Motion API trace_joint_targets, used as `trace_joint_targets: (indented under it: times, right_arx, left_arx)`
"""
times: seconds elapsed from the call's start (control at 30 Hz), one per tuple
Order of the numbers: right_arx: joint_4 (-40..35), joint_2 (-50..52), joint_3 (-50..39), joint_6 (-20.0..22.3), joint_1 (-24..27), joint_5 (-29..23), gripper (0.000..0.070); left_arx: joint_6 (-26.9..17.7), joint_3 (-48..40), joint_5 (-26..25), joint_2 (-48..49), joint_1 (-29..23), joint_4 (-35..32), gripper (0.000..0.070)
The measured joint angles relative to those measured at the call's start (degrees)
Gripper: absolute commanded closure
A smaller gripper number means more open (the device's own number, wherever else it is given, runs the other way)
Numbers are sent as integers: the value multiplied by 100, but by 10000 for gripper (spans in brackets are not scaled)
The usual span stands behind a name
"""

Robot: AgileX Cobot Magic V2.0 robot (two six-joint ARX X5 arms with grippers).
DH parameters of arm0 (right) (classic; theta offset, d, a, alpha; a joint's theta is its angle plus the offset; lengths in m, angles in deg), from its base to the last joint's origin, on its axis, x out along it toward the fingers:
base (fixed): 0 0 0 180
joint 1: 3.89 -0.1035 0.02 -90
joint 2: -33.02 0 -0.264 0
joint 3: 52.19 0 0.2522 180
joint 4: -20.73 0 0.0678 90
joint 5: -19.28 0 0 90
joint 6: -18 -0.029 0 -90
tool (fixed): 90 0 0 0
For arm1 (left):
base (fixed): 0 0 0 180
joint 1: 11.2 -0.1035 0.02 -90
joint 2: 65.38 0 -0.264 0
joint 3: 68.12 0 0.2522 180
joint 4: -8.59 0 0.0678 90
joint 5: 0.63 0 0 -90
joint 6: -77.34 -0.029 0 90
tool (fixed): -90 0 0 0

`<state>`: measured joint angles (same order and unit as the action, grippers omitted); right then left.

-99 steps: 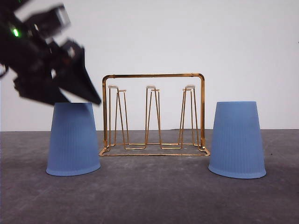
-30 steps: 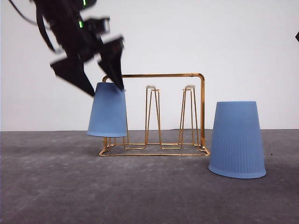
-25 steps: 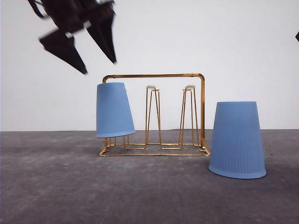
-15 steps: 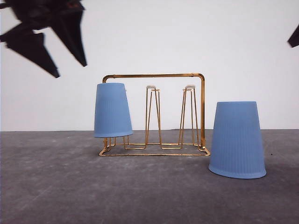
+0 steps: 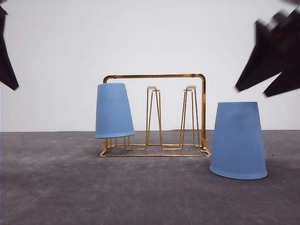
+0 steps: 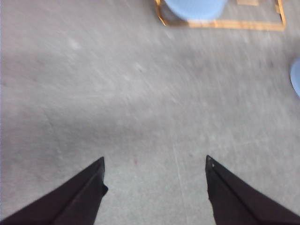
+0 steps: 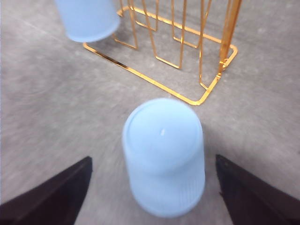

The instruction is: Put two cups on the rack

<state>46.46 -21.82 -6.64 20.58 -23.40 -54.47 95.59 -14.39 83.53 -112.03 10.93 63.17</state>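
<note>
Closing on the second ribbed blue cup [image 5: 238,140], which stands mouth-down on the grey table [image 5: 150,197] toward its right edge and just clear of the gold wire rack [image 5: 154,115], the right gripper [image 7: 150,192] hangs above it with fingers spread wide and empty; in my judgement it should descend squarely, clamp the upper wall, and lift straight before travelling. Open table lies all around that cup, the nearest obstruction being the rack's right end frame. Farther back, the first cup [image 5: 114,111] sits slightly tilted over the rack's left peg, two white-tipped pegs stand free, and the left gripper [image 6: 154,187], fingers apart and empty, is well off by the left edge.
</note>
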Motion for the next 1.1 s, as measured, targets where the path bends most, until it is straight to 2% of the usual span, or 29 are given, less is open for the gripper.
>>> trace_joint_targets:
  times: [0.27,0.33,0.4,0.47,0.57,0.67,0.87,0.97,1.1]
  right_arx:
    - [-993,-1342,0,-169,-11,9,162]
    - [-1111,-1564,0,-236,-22,7,222]
    - [-1143,-1676,1,-291,-31,9,327]
    - [-1136,-1677,23,-302,-33,-11,365]
    - [-725,-1622,199,-343,-32,-18,365]
    - [128,-1495,617,-402,-33,-17,365]
    - [1744,-1437,2076,-427,-33,-36,365]
    - [1803,-1430,2630,-413,-80,-285,365]
    - [1336,-1449,3056,-383,-189,-454,364]
  left_arx:
    - [148,0,6,30,0,10,311]
    - [167,0,6,30,0,12,311]
    - [196,0,6,30,0,9,311]
    - [206,0,6,31,0,9,311]
    - [215,0,6,31,0,12,311]
    - [216,0,6,30,0,12,311]
    - [222,0,6,31,0,12,311]
    - [222,0,6,31,0,12,311]
    - [222,0,6,31,0,12,311]
